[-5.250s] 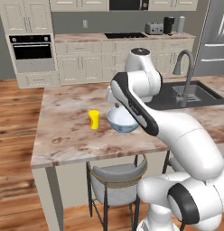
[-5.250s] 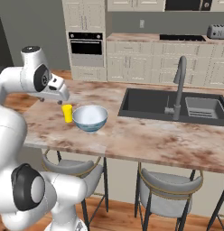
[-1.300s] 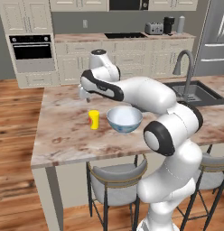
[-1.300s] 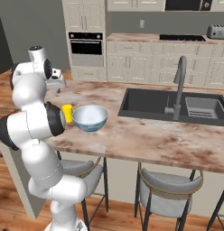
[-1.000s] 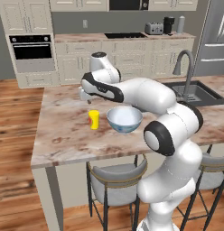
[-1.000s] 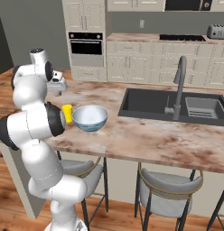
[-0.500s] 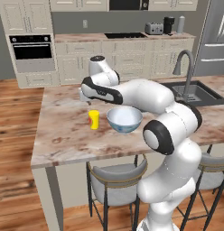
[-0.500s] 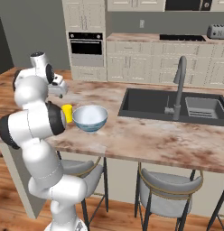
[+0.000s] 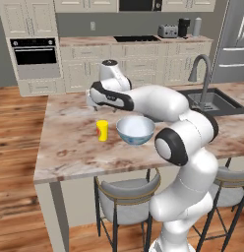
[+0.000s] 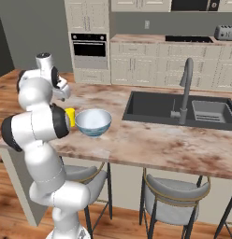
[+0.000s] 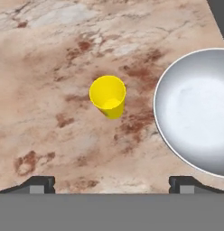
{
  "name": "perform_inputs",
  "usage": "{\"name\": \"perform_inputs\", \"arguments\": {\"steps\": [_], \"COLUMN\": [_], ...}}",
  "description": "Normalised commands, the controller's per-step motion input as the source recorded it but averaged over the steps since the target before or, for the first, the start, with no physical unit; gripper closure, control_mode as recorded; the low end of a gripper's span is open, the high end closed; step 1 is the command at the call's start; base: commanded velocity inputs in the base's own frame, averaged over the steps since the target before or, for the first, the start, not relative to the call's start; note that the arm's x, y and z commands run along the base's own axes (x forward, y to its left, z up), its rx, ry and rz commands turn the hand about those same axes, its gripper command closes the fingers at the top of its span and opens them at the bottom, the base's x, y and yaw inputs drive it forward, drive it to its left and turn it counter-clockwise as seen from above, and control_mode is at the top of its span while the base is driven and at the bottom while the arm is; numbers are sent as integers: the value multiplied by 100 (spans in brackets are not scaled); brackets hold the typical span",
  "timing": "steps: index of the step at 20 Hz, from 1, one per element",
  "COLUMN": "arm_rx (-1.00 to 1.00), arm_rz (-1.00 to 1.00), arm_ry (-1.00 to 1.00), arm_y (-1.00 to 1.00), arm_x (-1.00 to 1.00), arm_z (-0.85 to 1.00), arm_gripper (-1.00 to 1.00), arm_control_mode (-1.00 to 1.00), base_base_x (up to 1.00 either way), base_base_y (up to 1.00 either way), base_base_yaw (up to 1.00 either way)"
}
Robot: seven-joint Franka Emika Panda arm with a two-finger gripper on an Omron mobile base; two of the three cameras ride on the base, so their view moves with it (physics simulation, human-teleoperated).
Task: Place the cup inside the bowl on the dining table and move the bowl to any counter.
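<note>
The small yellow cup [image 9: 102, 130] stands upright on the marbled dining table [image 9: 70, 147], just left of the wide bowl [image 9: 136, 129], a small gap between them. My gripper [image 9: 93, 102] hangs above the table, just to the near side of the cup and high above it. In the hand view the cup [image 11: 108, 95] sits at centre and the white inside of the bowl [image 11: 199, 110] lies at the right. The gripper [image 11: 112, 184] is open, its fingertips [image 11: 39, 184] wide apart with nothing between them. In the right base view my arm hides only the left edge of the cup [image 10: 70, 116], beside the bowl [image 10: 93, 122].
A dark sink [image 9: 212, 101] with a tall faucet [image 9: 202, 74] is set in the table to the right of the bowl. Grey stools [image 9: 126, 192] stand under the near edge. Counters with an oven line the back wall.
The arm has swung from over the bowl to the left side, above the cup, and in the last second the hand has eased closer to the cup. Cup and bowl have stayed put.
</note>
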Motion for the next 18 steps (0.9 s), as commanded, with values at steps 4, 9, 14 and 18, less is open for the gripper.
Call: {"name": "perform_inputs", "arguments": {"steps": [4,9,14,18], "arm_rx": [10,0,0,0], "arm_rz": [-4,0,0,0], "arm_ry": [-2,0,0,0], "arm_y": [0,0,0,9], "arm_x": [21,42,42,22], "arm_z": [-2,-31,-28,-1], "arm_gripper": [-100,-100,-100,-100], "arm_control_mode": [-100,-100,-100,-100], "base_base_x": [0,0,0,0], "base_base_y": [0,0,0,0], "base_base_yaw": [0,0,0,0]}}
